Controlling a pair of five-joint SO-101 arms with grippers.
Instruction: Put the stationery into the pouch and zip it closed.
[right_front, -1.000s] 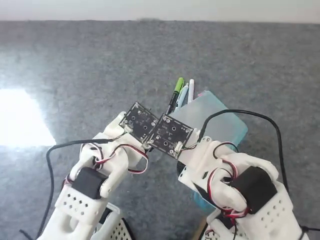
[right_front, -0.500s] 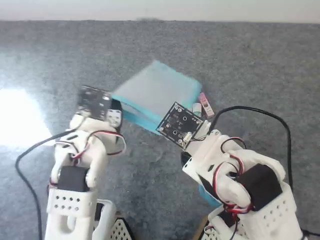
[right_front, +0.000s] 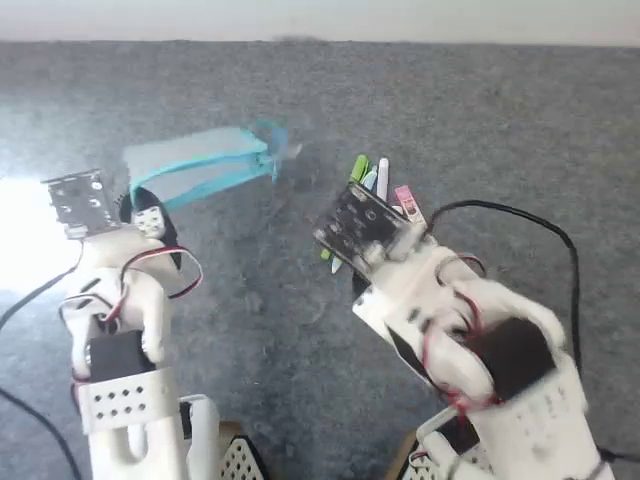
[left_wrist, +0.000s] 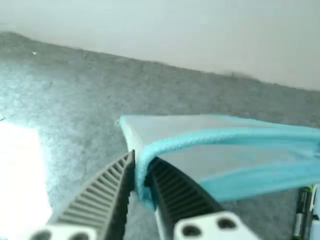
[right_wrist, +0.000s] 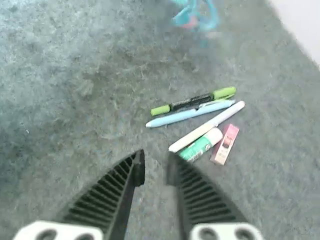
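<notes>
Pouch (left_wrist: 210, 145) pinched in L gripper (left_wrist: 141, 161).
We see pens (right_wrist: 192, 107) just ahead of R gripper (right_wrist: 155, 157) (slightly spread, empty); R nearer.

pouch (right_front: 200, 165): clear w/ teal trim, held up | stationery (right_wrist: 207, 126): pens (right_wrist: 190, 114), marker (right_wrist: 192, 101), glue (right_wrist: 201, 145), eraser (right_wrist: 225, 144) clustered flat, apart frm pouch

The left gripper (left_wrist: 140, 162) pinches the rim of the teal-edged translucent plastic pouch (left_wrist: 215, 150), holding it over the grey felt table cover (left_wrist: 75, 85).

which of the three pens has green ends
The black-barrelled marker with lime green caps; next to it lie a light blue pen and a white pen, neither green.
</notes>
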